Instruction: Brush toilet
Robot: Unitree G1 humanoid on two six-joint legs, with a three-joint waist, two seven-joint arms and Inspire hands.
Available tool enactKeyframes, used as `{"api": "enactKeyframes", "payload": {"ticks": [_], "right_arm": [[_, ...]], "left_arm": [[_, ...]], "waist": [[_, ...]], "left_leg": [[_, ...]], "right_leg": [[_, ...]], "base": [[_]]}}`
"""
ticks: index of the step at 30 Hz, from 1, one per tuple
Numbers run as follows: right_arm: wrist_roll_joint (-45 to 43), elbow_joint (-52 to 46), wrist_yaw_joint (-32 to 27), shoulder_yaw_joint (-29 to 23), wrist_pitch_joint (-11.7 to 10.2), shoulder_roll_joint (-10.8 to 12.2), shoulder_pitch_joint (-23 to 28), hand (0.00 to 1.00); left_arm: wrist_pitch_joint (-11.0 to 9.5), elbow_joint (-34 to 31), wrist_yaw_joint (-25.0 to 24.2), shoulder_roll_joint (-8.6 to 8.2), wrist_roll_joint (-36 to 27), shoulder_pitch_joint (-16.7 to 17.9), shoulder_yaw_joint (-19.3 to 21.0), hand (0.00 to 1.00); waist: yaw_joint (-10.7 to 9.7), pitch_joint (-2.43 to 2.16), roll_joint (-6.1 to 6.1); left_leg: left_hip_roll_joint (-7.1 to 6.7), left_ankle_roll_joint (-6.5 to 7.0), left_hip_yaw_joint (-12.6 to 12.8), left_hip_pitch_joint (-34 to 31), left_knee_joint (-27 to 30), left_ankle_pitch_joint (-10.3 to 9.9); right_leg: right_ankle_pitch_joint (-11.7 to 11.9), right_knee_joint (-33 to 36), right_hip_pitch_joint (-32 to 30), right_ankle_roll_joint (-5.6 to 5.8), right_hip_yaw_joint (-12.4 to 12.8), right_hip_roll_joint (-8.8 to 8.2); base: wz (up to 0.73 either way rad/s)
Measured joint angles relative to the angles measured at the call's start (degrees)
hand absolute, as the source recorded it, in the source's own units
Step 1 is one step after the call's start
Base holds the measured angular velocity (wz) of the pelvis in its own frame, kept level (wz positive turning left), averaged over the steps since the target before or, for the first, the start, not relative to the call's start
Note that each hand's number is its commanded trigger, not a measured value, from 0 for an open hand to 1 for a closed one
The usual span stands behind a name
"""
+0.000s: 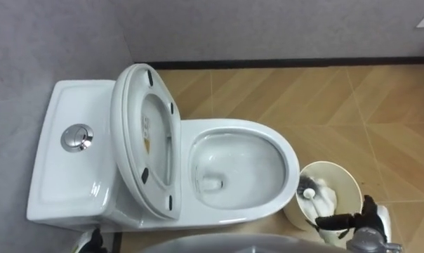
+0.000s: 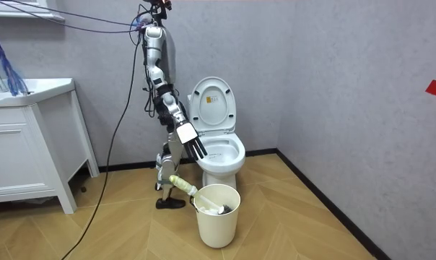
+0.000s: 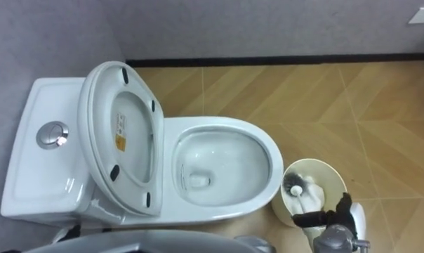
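Observation:
The white toilet [image 1: 236, 137] stands open, its seat and lid [image 1: 145, 140] raised against the tank [image 1: 64, 169]. To its right a cream bucket [image 1: 338, 169] holds the toilet brush [image 1: 324, 200], dark head down. The brush's pale handle [image 2: 182, 186] sticks out toward my legs in the room view. My right hand [image 1: 366, 228] hangs beside the bucket's near rim with straight dark fingers [image 2: 191, 141], holding nothing. A small part of my left hand [image 1: 93, 241] shows at the bottom edge below the tank. I stand beside the toilet, facing it.
A grey wall with a dark skirting [image 1: 282, 63] runs behind the toilet. Wood-pattern floor [image 1: 380, 105] lies open to the right. In the room view a white vanity cabinet [image 2: 23, 144] stands at the left.

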Motion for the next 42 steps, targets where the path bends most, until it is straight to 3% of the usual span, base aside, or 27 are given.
{"api": "enactKeyframes", "payload": {"ticks": [6, 10, 17, 24, 30, 36, 42], "right_arm": [[0.67, -0.53, -2.36, 0.04, 0.01, -0.04, -0.6, 0.0], [5.16, 1.8, -2.34, 0.03, 0.01, -0.25, -2.89, 0.0], [9.51, 11.35, -0.16, 0.18, 0.05, -1.34, -10.75, 0.0], [13.42, 16.25, 0.37, 0.05, 0.26, -1.64, -15.29, 0.0], [18.88, 16.97, 0.29, 0.28, 0.24, -4.21, -19.45, 0.0], [24.26, 18.71, 1.23, 1.27, 0.3, -5.94, -22.54, 0.0], [28.18, 18.97, 1.65, 1.91, 0.28, -9.34, -24.58, 0.0]], "left_arm": [[-0.23, -0.03, 0.05, 0.44, -0.02, -0.28, -0.01, 0.0], [-0.62, 0.12, 0.05, 1.66, -0.05, -1.9, -0.03, 0.0], [-2.66, 2.62, 0.64, 2.4, -1.25, -6.88, -2.9, 0.0], [-2.71, 2.75, 1.94, 2.34, -0.64, -10.31, -3.64, 0.0], [-3.14, 3.36, 4.42, 2.4, -5.34, -14.0, -7.99, 0.0], [-3.69, 2.1, 5.32, 2.62, -9.46, -17.04, -8.97, 0.0], [-4.78, 1.86, 6.98, 4.73, -14.67, -17.97, -11.37, 0.0]], "waist": [[0.06, 0.02, -0.5], [-0.16, -0.13, -0.43], [0.12, 0.84, 0.88], [0.02, 1.2, 1.52], [0.6, 1.75, 2.95], [2.06, 1.92, 2.53], [1.97, 1.96, 2.36]], "left_leg": [[-0.03, 0.03, -0.16, -1.77, 0.33, 0.0], [-0.1, 0.06, -1.2, -5.76, 2.69, -0.01], [-0.12, 0.13, -1.98, -15.82, 9.54, -0.03], [-0.35, 0.91, -2.18, -27.62, 16.95, -0.83], [-0.01, 1.47, -1.56, -37.97, 23.84, -1.28], [0.08, 1.65, -0.84, -44.85, 25.84, -0.59], [0.06, 1.89, -0.68, -51.4, 27.96, -0.38]], "right_leg": [[0.01, 0.16, -1.33, -0.02, -0.22, -0.22], [0.1, 1.18, -4.53, -0.13, -1.33, -0.54], [-0.21, 8.38, -14.78, -0.44, -2.54, -1.62], [-2.08, 16.81, -27.0, -1.31, -2.16, -2.71], [-2.23, 23.34, -37.62, -1.23, -0.69, -2.94], [-1.18, 26.03, -45.24, -1.63, 0.12, -3.15], [-0.98, 27.99, -51.88, -1.98, 0.04, -3.4]], "base": [[0.01], [0.12], [0.06], [0.01], [-0.07], [-0.03], [0.0]]}}
